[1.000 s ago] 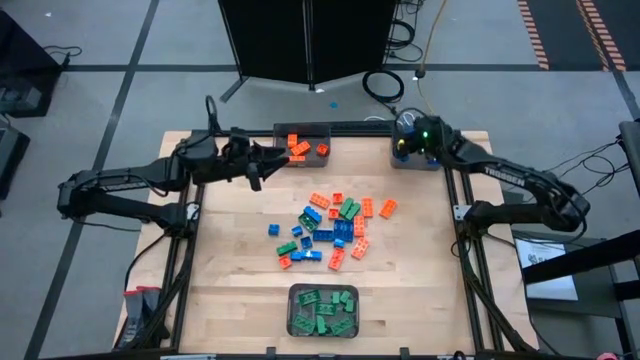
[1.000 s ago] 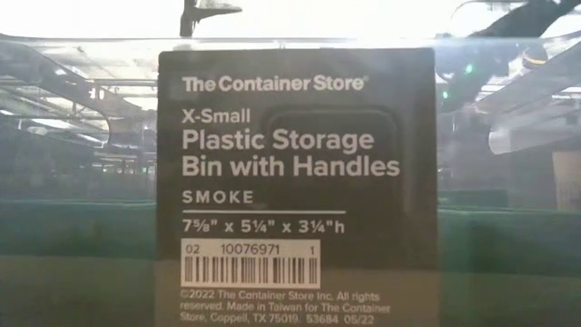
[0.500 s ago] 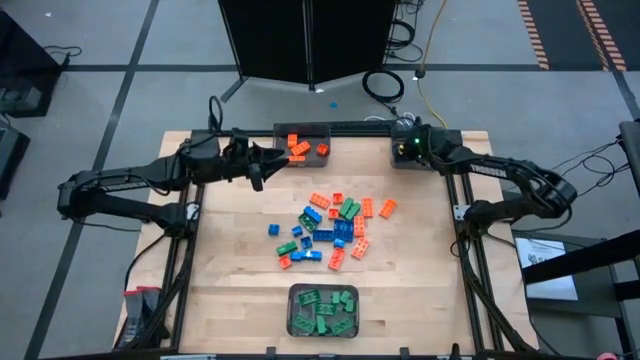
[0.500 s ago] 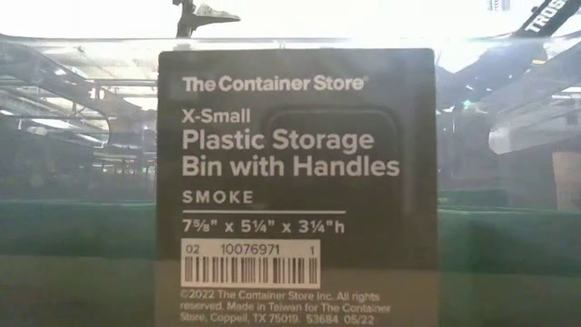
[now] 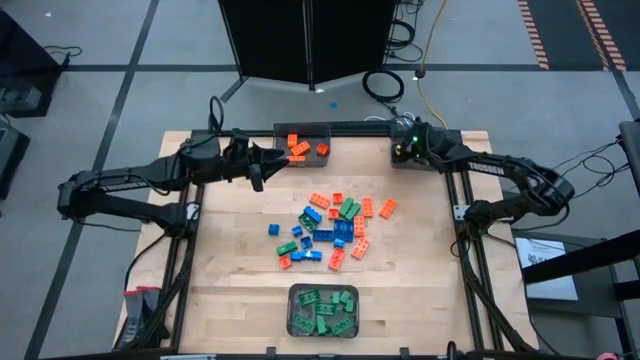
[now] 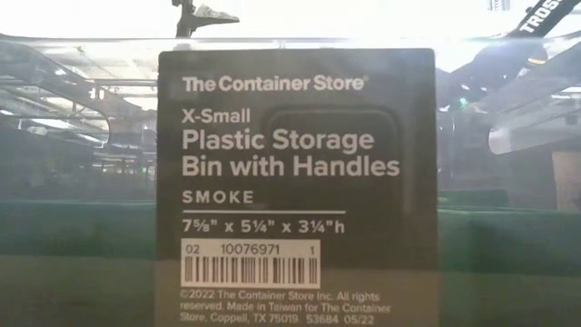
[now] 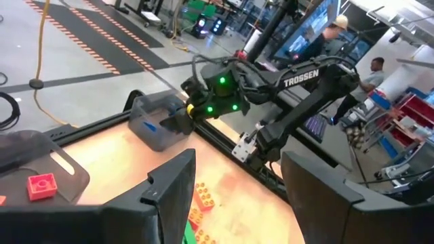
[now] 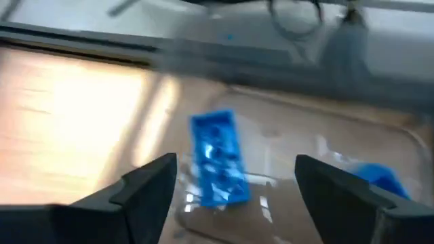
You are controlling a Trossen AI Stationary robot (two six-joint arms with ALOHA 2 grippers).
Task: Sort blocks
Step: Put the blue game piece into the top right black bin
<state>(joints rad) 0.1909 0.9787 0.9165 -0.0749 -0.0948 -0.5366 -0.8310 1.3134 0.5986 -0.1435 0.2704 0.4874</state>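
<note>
Over the bin (image 5: 415, 160) at upper right of the high view, my right end effector (image 8: 234, 186) stood open, a blue block (image 8: 217, 166) loose just below it: drop step. Next calls for returning to the pile (image 5: 330, 225) mid-table. Left end effector (image 5: 262, 172), open and empty, waited beside the orange bin (image 5: 302, 145).

Between the right gripper's (image 8: 234, 186) spread fingers, a blue block (image 8: 217, 166) lies in a translucent bin (image 8: 352, 146).

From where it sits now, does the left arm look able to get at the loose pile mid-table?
Probably yes: the left end effector hovers open beside the orange bin, with bare table between it and the pile.
</note>
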